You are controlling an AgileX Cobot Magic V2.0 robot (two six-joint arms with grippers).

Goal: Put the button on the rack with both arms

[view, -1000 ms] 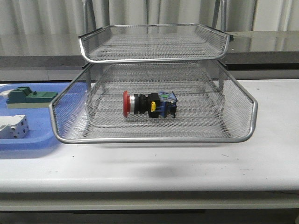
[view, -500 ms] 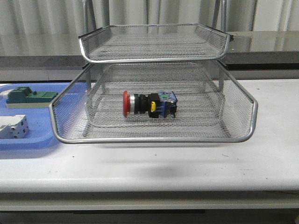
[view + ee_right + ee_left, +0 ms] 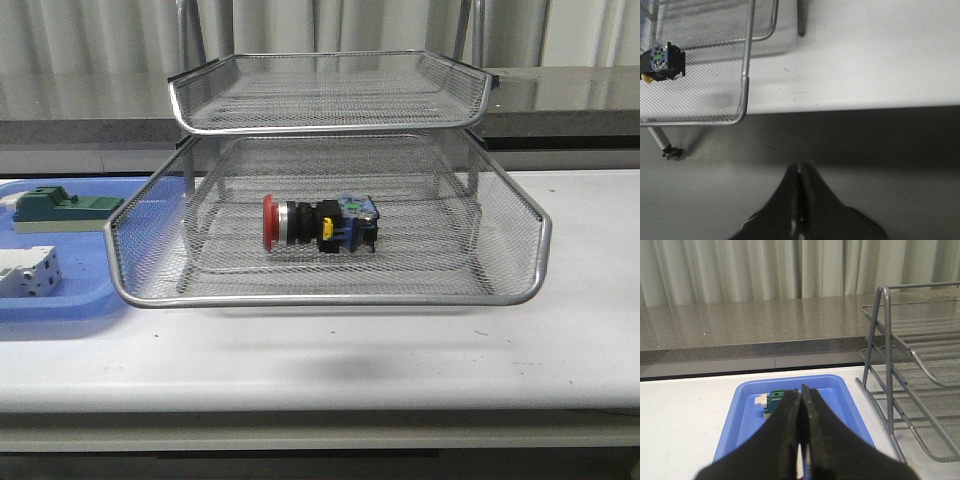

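The button (image 3: 320,224), with its red head, silver collar and black-blue body, lies on its side in the lower visible tier of the silver wire-mesh rack (image 3: 330,300); its red head points left. In the right wrist view the button (image 3: 662,61) shows at the rack's (image 3: 745,75) corner. Neither arm appears in the front view. My left gripper (image 3: 800,390) is shut and empty, pointing toward the blue tray (image 3: 850,400). My right gripper (image 3: 800,166) is shut with nothing in it, off the table's front edge above the floor.
A flat blue tray (image 3: 70,305) left of the rack holds a green block (image 3: 65,208) and a white-grey block (image 3: 28,272). The rack's upper tier (image 3: 330,125) overhangs the button. White tabletop (image 3: 400,350) lies in front, a grey counter and curtains behind.
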